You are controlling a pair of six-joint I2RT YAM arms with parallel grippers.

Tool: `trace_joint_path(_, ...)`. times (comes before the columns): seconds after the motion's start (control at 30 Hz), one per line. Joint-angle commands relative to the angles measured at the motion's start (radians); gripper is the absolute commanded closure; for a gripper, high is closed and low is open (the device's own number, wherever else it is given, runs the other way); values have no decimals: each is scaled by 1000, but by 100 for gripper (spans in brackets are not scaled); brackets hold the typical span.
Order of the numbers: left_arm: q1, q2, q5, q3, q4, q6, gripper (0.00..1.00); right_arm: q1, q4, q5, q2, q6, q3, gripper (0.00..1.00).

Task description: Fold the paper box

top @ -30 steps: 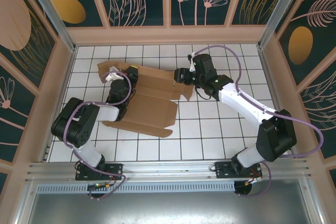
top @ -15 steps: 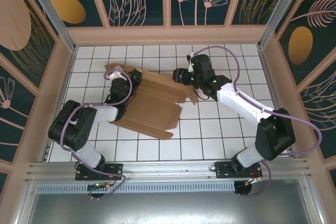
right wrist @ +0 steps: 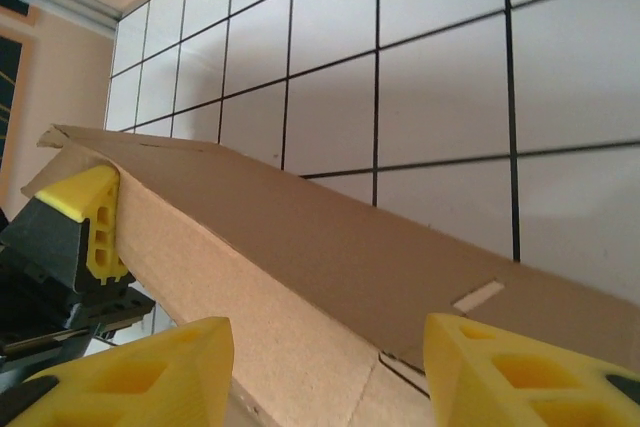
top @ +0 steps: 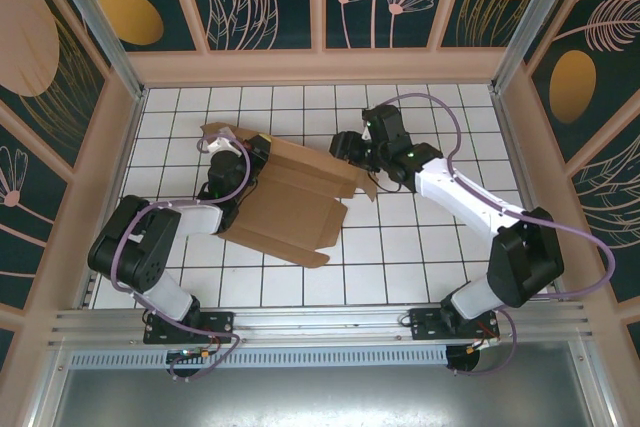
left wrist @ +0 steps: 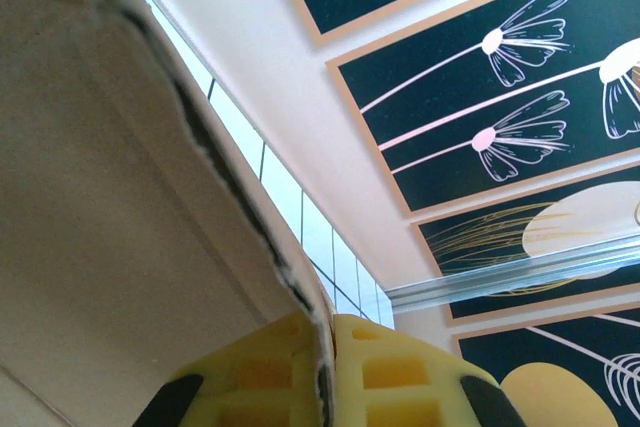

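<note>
Already held up a second ago, the far-left edge of the paper box (top: 290, 197) still stands off the tabletop (top: 420, 247). The sheet tilts up along its far side, and the right jaws have stayed about where they were at its far-right corner. Brown and unprinted, the paper box lies spread open on the white tiled tabletop with its near flaps resting on the tiles. Its raised far panel marks the long axis, which runs left to right and slants nearer at the right end. At the left end of that panel the left jaws are pinched almost together on the cardboard; the left wrist view shows the rough corrugated edge of the paper box (left wrist: 250, 217) squeezed between two yellow pads (left wrist: 400, 382). At the panel's right end the right jaws gape wide, their yellow pads (right wrist: 150, 367) on either side of the cardboard (right wrist: 300, 287), gripping nothing; whether a pad touches the sheet cannot be told. From the right wrist, one yellow pad (right wrist: 95, 212) of the left jaws shows clamped at the panel's opposite end.
</note>
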Motion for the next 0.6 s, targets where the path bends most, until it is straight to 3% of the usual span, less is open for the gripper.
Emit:
trace_joint_path(0.0, 6, -6, 19, -4, -82, 59, 100, -6, -59, 26, -94, 75, 3, 47)
trace_joint_path(0.23, 9, 16, 32, 15, -84, 32, 100, -20, -125, -19, -124, 32, -17, 44)
trace_joint_path(0.57, 12, 13, 28, 29, -101, 34, 100, 24, -76, -128, -34, 68, -31, 43)
